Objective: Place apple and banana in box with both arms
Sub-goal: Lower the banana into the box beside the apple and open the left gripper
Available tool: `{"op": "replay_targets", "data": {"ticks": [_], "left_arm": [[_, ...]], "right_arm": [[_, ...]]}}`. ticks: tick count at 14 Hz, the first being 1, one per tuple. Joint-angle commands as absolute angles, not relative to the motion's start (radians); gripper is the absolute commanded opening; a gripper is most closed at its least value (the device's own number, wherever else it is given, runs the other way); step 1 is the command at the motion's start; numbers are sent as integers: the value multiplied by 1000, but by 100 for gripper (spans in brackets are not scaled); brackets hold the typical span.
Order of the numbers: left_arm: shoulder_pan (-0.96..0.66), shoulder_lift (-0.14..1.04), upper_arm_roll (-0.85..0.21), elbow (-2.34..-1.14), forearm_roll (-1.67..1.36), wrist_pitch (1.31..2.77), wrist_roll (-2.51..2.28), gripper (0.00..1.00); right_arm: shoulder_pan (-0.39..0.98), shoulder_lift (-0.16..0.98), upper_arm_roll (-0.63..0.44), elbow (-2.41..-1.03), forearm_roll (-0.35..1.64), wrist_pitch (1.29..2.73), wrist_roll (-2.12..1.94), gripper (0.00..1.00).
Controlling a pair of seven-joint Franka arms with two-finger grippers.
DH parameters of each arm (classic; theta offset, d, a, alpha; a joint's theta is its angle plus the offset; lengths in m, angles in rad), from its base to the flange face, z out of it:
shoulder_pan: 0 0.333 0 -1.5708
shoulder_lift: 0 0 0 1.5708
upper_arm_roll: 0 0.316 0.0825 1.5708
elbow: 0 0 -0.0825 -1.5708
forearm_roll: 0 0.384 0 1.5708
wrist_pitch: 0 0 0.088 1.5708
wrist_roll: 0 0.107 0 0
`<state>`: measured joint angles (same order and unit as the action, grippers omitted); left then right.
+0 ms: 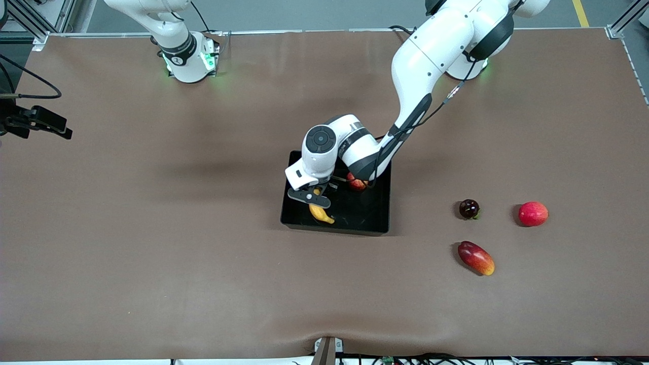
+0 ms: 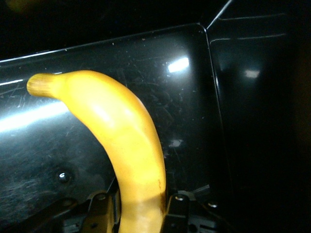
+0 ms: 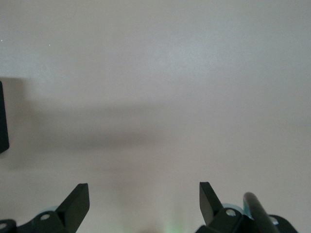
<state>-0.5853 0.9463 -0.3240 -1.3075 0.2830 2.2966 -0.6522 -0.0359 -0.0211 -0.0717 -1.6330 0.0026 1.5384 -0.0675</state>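
One box (image 1: 377, 215) holds one apple (image 1: 356, 183) and one banana (image 1: 321, 214), clamped by the left tool (image 1: 315, 198). The right tool (image 3: 144, 198) waits, spread wide, over bare tabletop (image 1: 152, 253). Three fruits (image 1: 476, 258) lie outside.

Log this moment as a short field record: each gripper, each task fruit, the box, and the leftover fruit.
left gripper: over the box, shut on the banana
right gripper: open, holds nothing, over bare table; arm waits
banana: low inside the box, held at one end
apple: in the box, partly hidden by the left arm
box: mid-table
other fruit: dark round fruit, pinkish-red round fruit, mango-like fruit, toward the left arm's end
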Motion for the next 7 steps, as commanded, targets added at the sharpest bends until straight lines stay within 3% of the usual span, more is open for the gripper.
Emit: {"op": "replay_targets", "data": {"ticks": [1, 4, 7], "left_arm": [[-595, 950, -310, -1285, 275, 2301, -684, 100], [-585, 899, -310, -1285, 287, 2292, -696, 100], [-552, 818, -308, -1287, 290, 2173, -690, 100]], "right_arm": [[-57, -15, -57, -1617, -6, 1523, -78, 100], [-57, -15, -57, -1617, -6, 1523, -78, 100], [-57, -15, -57, -1617, -6, 1523, -78, 100]]}}
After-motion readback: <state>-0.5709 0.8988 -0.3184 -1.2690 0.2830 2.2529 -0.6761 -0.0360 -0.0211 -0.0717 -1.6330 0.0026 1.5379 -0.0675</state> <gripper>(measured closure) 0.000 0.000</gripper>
